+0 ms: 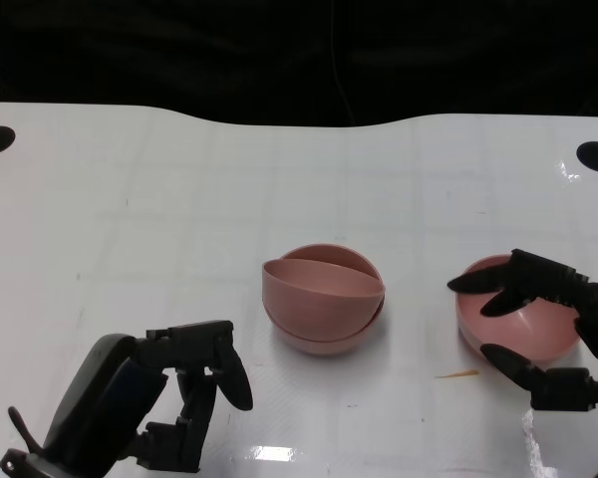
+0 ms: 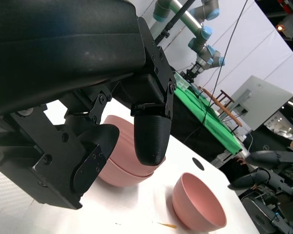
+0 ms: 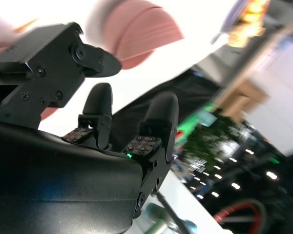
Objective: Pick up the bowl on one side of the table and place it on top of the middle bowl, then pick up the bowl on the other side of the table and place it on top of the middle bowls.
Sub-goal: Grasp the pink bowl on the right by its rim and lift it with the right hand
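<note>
1 bowl [image 1: 319, 282] already sits tilted in the middle bowl [image 1: 324, 334], so my left hand [image 1: 184, 398] hovers empty above the tabletop [image 1: 179, 199], fingers loosely curled. My right hand [image 1: 548, 329] hovers partly open above the remaining bowl [image 1: 513, 329], fingers over its rim, not yet closed, ready to lift it.
</note>
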{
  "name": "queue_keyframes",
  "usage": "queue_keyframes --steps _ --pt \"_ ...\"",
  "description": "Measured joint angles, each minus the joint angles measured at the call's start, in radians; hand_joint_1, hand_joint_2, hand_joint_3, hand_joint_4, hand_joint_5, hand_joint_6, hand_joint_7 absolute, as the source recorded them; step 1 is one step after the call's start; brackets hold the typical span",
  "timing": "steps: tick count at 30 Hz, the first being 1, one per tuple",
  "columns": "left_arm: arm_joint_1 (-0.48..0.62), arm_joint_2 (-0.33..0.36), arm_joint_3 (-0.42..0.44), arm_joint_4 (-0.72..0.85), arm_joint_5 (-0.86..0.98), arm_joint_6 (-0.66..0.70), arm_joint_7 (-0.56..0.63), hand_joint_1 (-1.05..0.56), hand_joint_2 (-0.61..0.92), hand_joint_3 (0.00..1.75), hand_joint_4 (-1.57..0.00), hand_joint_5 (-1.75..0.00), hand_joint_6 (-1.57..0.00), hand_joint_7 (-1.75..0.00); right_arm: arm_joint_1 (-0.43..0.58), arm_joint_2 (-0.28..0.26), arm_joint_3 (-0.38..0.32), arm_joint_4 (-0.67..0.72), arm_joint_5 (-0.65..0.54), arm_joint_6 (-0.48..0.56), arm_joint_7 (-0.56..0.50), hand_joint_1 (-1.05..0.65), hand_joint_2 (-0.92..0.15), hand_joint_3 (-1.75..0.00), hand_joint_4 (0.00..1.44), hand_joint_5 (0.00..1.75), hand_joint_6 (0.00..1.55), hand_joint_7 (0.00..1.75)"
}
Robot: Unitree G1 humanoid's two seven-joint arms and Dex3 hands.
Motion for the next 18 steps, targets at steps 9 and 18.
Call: queue_keyframes --steps 9,18 --pt "-0.005 -0.002 0.001 0.002 0.012 0.005 -0.007 0.05 0.16 1.67 -0.91 -1.70 -0.85 -1.50 0.020 -0.088 0.009 -0.259 -0.376 0.363 0.112 -0.51 -0.77 0.00 0.20 0.66 0.25 0.25" --pt "-0.010 -0.008 0.003 0.002 0.023 0.014 -0.007 0.02 0.17 1.66 -0.90 -1.71 -0.84 -1.51 0.006 -0.147 0.054 -0.326 -0.513 0.484 0.255 -0.53 -0.78 0.00 0.28 0.46 0.34 0.09"
